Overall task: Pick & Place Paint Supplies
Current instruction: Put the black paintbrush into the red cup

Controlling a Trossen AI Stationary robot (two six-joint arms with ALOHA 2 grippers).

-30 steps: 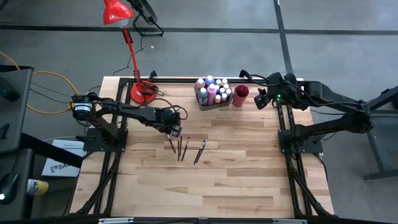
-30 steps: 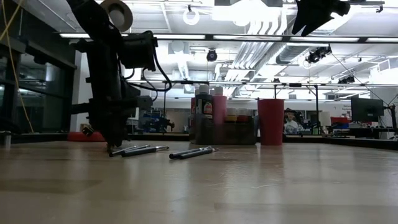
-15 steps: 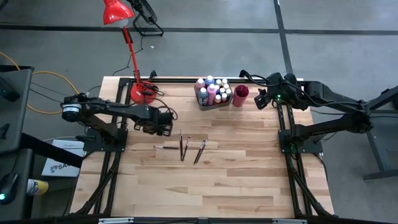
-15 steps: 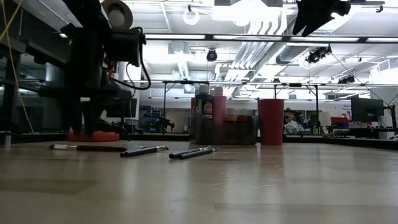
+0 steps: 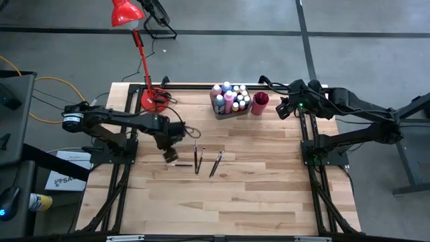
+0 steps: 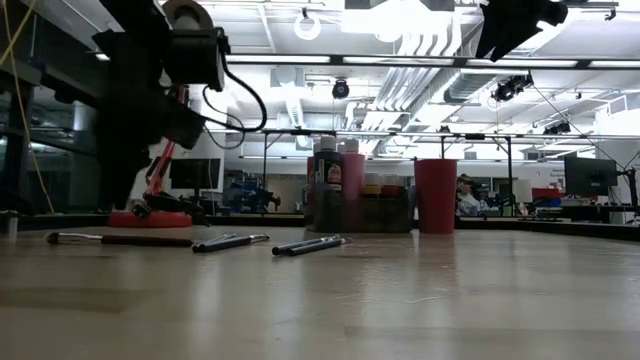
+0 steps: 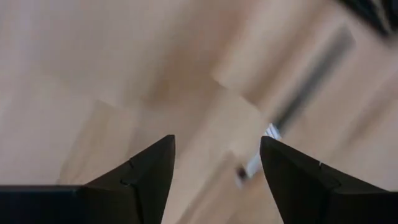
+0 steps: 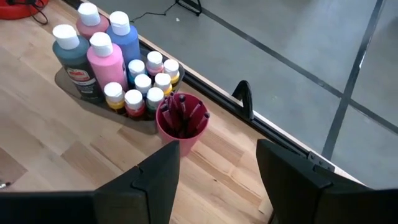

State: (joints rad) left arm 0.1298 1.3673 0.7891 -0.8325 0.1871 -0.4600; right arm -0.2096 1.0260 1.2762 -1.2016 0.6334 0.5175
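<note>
Since a second ago the left claw [image 5: 170,155] has pulled one paintbrush [image 5: 180,164] away from the others, turned it crosswise and let go; its fingers, closed then, now stand spread over bare wood in the left wrist view, holding nothing. That loose brush lies flat left of centre in the high view, and at the far left of the counter [image 6: 400,300] in the low view [image 6: 120,239].

Just to its right lie the remaining brushes [image 5: 199,158], a pair near upright in the frame, and next to them another pair [image 5: 216,163] lying slantwise. They look light, thin and stiff, likely to roll or skid on the smooth wood. I would take one across the middle of the handle, pinching squarely so it does not pivot, and keep off the bristle end.

Further right and toward the top of the high view, the paint bottles [image 5: 228,98] stand packed in a grey bin [image 8: 68,84], with a red cup [image 5: 260,102] beside it already holding some brushes. The bottles look like slippery plastic, best gripped round the body.

At the upper right, the right claw [image 5: 282,107] hangs above the counter's edge near the cup, fingers apart and empty.
</note>
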